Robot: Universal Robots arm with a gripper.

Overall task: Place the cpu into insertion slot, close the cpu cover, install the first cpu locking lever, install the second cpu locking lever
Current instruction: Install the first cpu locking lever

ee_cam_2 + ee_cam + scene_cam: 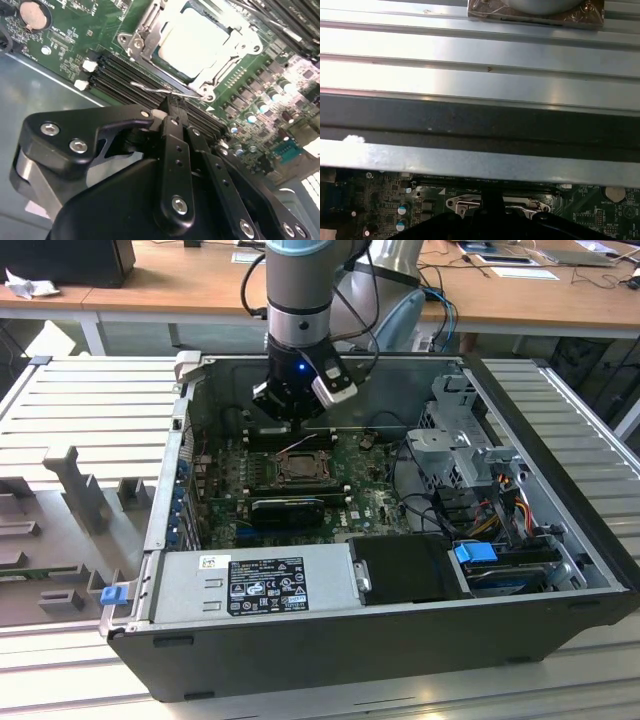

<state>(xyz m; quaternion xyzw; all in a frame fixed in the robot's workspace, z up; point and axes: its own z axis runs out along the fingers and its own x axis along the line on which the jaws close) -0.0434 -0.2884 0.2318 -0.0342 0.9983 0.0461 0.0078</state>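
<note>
Inside the insertion slot (298, 468), the cpu (200, 42) is seated under the closed cpu cover (142, 37).
A locking lever (150, 88) is met by the pincer (170, 106), drawn narrow at it; a lever step seems in hand, and pressing down with sideways hooking is judged needed.

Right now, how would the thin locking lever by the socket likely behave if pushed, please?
The locking lever is a thin bare metal wire, so it probably flexes and springs back rather than moving rigidly. Its smooth, shiny surface may let the tool slip off. It looks light.
</note>
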